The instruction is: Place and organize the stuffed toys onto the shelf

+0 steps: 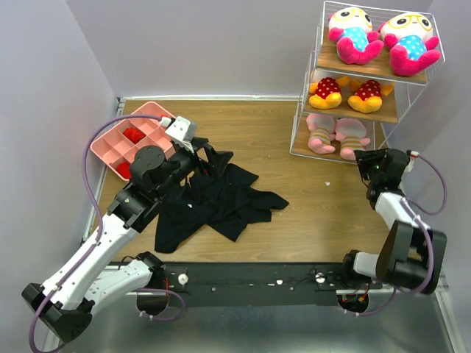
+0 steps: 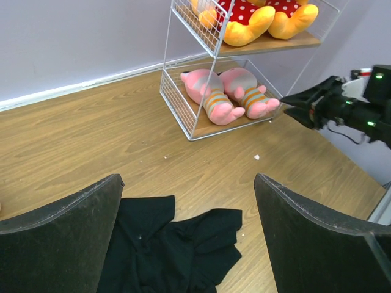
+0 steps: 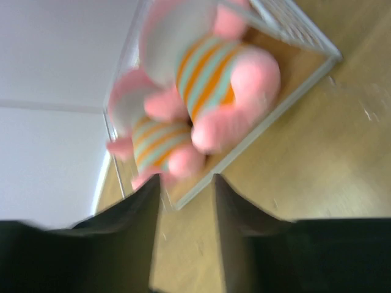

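At the far right corner of the tabletop (image 1: pixel 309 198), the shelf (image 1: pixel 386 115) carries all six stuffed toys (image 1: pixel 352 38), the pink striped pair (image 1: pixel 321 132) lowest. Right gripper (image 3: pixel 185 183) just beside that tier, jaws parted, empty. Clip the wire and dolls could spill. Left gripper (image 2: pixel 188 183) gapes, empty.

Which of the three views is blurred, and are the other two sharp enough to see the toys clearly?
Right wrist view: blurred; the pink striped toys and the shelf frame are smeared. Left wrist view: sharp on the shelf, while the fingers are dark, almost without detail. Top view: sharp and evenly lit, without glare.
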Available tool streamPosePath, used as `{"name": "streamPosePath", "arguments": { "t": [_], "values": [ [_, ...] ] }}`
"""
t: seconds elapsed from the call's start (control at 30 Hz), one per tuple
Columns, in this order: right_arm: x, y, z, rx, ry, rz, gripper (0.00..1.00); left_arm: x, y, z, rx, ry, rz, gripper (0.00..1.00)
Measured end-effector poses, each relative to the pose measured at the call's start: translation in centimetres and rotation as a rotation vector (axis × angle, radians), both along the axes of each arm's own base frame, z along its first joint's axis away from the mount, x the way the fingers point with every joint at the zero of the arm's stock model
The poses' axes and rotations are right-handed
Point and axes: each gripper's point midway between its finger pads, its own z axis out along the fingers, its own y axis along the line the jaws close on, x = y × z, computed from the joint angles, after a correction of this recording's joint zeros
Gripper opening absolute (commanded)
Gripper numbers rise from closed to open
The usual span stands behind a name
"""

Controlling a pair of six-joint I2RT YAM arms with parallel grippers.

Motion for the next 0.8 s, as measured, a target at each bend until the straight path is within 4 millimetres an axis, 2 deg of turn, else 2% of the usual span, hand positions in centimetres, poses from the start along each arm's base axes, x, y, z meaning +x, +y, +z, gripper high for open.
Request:
{"name": "streamPosePath", "arguments": {
  "t": [0.1,0.17,0.2,0.27,0.3,0.37,0.6,0.73,0.8],
  "values": [
    [-2.8,1.7,0.7,-0.03,0.026,0.064,0.74,0.2,-0.1,-0.2,0.007,0.003,0.002,0.99],
    [-3.9,2.5,2.0,-0.072,0.016,0.107,0.8,0.2,-0.1,-0.3,0.01,0.006,0.002,0.99],
    [-5.2,3.4,3.5,-0.111,0.002,0.146,0.87,0.3,-0.1,-0.4,0.011,0.008,0.002,0.99],
    [-7.3,4.7,3.9,-0.154,0.025,0.206,0.94,0.3,-0.1,-0.5,0.014,0.012,0.002,0.99],
    [-8.0,5.2,5.3,-0.181,-0.01,0.22,1.0,0.2,-0.1,-0.6,0.015,0.013,0.002,0.99],
    [-10.1,6.3,6.7,-0.226,-0.006,0.273,1.0,0.2,-0.1,-0.6,0.015,0.014,0.001,0.99],
    [-15.1,10.2,12.7,-0.335,-0.055,0.447,1.0,-0.9,0.1,-0.7,0.021,0.023,-0.018,0.99],
    [-18.0,12.7,17.0,-0.433,-0.164,0.6,1.0,-2.8,0.6,-0.6,0.006,0.0,-0.062,0.99],
    [-18.8,13.6,17.6,-0.464,-0.193,0.658,1.0,-3.9,0.8,-1.2,0.001,-0.006,-0.091,0.99]
  ]
}}
